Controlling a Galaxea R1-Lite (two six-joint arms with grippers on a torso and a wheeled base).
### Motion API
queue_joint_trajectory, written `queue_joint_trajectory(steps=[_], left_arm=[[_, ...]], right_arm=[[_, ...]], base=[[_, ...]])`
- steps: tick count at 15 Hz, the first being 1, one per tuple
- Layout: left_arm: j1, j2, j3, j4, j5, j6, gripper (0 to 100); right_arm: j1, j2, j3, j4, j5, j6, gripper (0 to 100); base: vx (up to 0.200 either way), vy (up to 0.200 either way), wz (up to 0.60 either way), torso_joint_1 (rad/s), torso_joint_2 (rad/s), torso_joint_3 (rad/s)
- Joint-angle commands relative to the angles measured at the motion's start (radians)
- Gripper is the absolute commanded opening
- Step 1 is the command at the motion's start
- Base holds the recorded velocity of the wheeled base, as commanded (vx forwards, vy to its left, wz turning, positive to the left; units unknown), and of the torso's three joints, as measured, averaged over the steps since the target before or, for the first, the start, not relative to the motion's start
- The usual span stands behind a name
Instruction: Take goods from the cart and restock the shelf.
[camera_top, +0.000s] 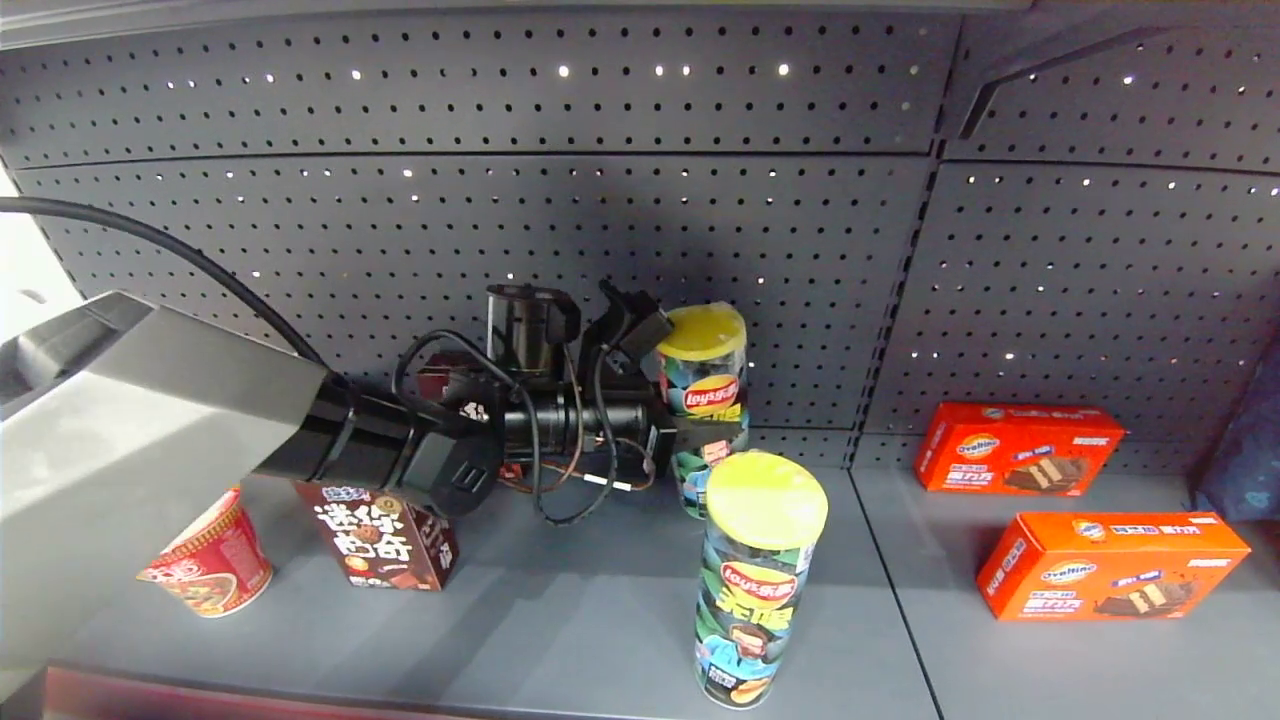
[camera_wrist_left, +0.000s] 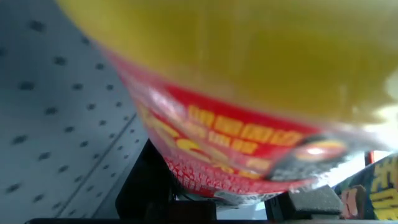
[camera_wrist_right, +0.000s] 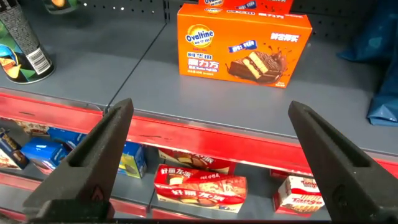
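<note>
A chips can (camera_top: 703, 372) with a yellow lid is upright near the pegboard at the back of the grey shelf (camera_top: 560, 620). My left gripper (camera_top: 700, 432) is shut on its middle, reaching in from the left. In the left wrist view the can (camera_wrist_left: 217, 149) sits close between dark fingers (camera_wrist_left: 314, 202). A second, matching chips can (camera_top: 760, 580) stands free near the shelf's front. My right gripper (camera_wrist_right: 210, 109) hangs open with nothing in it, in front of the shelf's red front edge (camera_wrist_right: 249, 134), before an orange box (camera_wrist_right: 242, 43).
A red noodle cup (camera_top: 208, 568) and a brown snack box (camera_top: 385, 540) stand under the left arm. Two orange boxes (camera_top: 1020, 448) (camera_top: 1110, 565) lie on the right bay. Packaged goods (camera_wrist_right: 199, 183) fill the shelf below. Bare shelf lies between the cans and the brown box.
</note>
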Motion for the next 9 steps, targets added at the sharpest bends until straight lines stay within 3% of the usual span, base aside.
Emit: queue_joint_trajectory(steps=[1,9], left_arm=[[-0.007,0.037,-0.009,0.0,0.0,0.0,0],[-0.002,0.067,-0.05,0.045,0.0,0.001,0]], right_arm=[[0.0,0.002,0.0,0.0,0.0,-0.001,100],[0.0,0.002,0.0,0.0,-0.001,-0.005,100]], base=[[0.0,0.0,0.0,0.0,0.0,0.0],[0.0,0.0,0.0,0.0,0.0,0.0]])
